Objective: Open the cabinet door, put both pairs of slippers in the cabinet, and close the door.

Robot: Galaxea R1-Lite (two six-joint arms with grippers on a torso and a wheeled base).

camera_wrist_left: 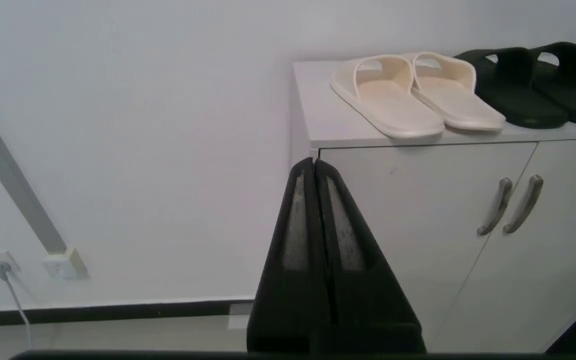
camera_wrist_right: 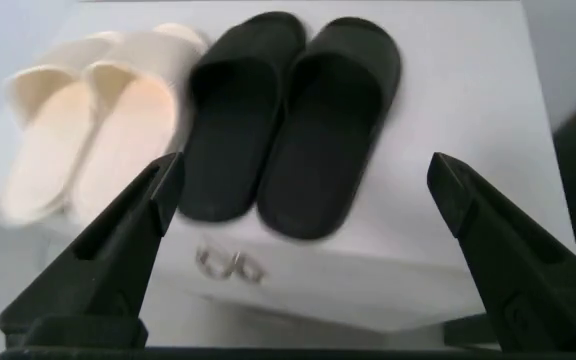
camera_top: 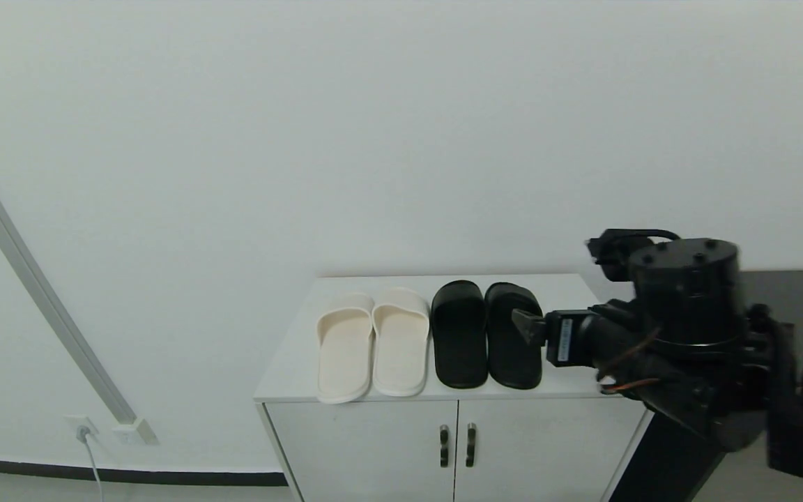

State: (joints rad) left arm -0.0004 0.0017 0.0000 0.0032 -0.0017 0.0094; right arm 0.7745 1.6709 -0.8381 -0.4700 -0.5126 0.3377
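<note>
showing nearest, the left gripper (camera_wrist_left: 314, 172) is being held with its two fingers (camera_wrist_left: 293, 230) pressed flat together, nothing pinched between them. it is being pointed toward the left front corner of the cabinet (camera_wrist_left: 408, 210), apart from it. the right gripper (camera_wrist_right: 303, 170) is being held spread wide, with nothing between its fingers (camera_wrist_right: 118, 250). it is being held over the right part of the cabinet top, near the black slippers (camera_wrist_right: 278, 110).

below the top, both doors (camera_top: 366, 453) are being shown closed, with the two handles (camera_top: 444, 445) standing upright side by side at the middle seam.

on the cabinet top, both pairs are being displayed in one row, soles down, toes toward the wall. the white slippers (camera_top: 372, 345) are lying on the left and the black pair on the right, just beside each other. within each pair the two shoes are lying close together, and the heels are being set at the front edge.

behind the cabinet a plain white wall (camera_top: 401, 104) is being seen. a slanting conduit (camera_top: 25, 279) is running down it on the left, and a socket (camera_top: 81, 425) with a cord plugged in is sitting low beside that.
</note>
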